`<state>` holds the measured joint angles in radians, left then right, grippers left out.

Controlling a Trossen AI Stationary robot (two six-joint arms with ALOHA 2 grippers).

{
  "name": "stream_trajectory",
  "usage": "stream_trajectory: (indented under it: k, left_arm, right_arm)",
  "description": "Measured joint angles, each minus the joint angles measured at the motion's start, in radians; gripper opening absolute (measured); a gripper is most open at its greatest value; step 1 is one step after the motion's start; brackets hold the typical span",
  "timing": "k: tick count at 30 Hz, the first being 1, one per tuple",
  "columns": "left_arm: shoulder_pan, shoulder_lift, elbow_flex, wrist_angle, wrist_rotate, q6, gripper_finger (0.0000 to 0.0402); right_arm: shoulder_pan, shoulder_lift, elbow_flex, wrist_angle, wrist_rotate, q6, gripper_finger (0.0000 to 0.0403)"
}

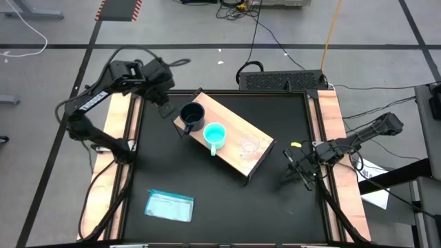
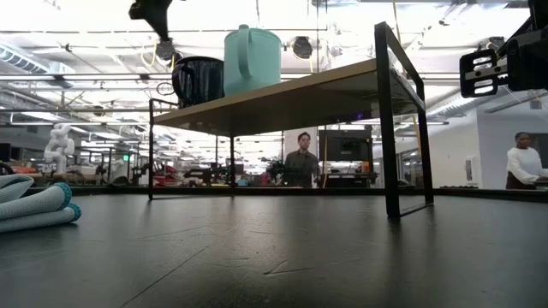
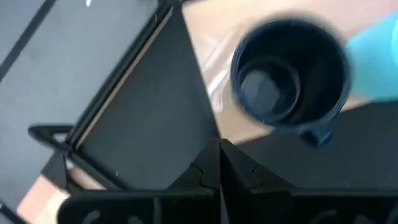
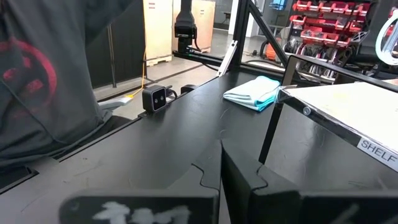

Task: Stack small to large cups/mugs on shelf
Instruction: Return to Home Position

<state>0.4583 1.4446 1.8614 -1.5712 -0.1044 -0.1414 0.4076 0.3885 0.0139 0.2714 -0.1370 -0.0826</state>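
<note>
Shelf: the shelf point(image 1: 233, 122) sits in the middle of the tabletop point(image 1: 227, 200), its long axis running from far left to near right.
Cups: all three stand in a row on the shelf top. The dark mug point(image 1: 193, 116) is at the far-left end, the turquoise mug point(image 1: 214, 134) is next to it, and the clear cup point(image 1: 249, 145) is towards the near-right end. Small to large therefore reads from near right to far left.
Left jaws: the left gripper point(image 1: 164, 108) hangs just off the shelf's far-left end. Its jaws are clenched together on nothing, and its wrist view looks straight down into the dark mug.
Right jaws: the right gripper point(image 1: 296, 171) is out by the right edge of the tabletop, well apart from the shelf's near-right end. Its jaws are pressed together and empty.
Key relation: the dark mug lies just to the near right of the left jaws, along the shelf's long axis. The left arm is far nearer the cups than the right.
Judgement: the stacking is not done. A retreat up and to the far left would keep the left jaws clear of the dark mug's rim.
Elsewhere: a blue cloth point(image 1: 169, 206) lies near left, away from both arms.
</note>
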Motion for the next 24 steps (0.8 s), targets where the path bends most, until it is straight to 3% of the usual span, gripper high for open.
stream_trajectory:
  k: [9, 24]
  left_arm:
    - [-0.035, -0.213, -0.305, 0.159, -0.032, -0.09, 0.0001]
    - [-0.251, -0.658, -0.919, 0.805, -0.057, -0.114, 0.0]
  right_arm:
    - [0.0, 0.0, 0.0, 0.0, 0.0, -0.007, 0.0]
    - [0.0, 0.0, 0.0, 0.0, 0.0, -0.002, 0.0]
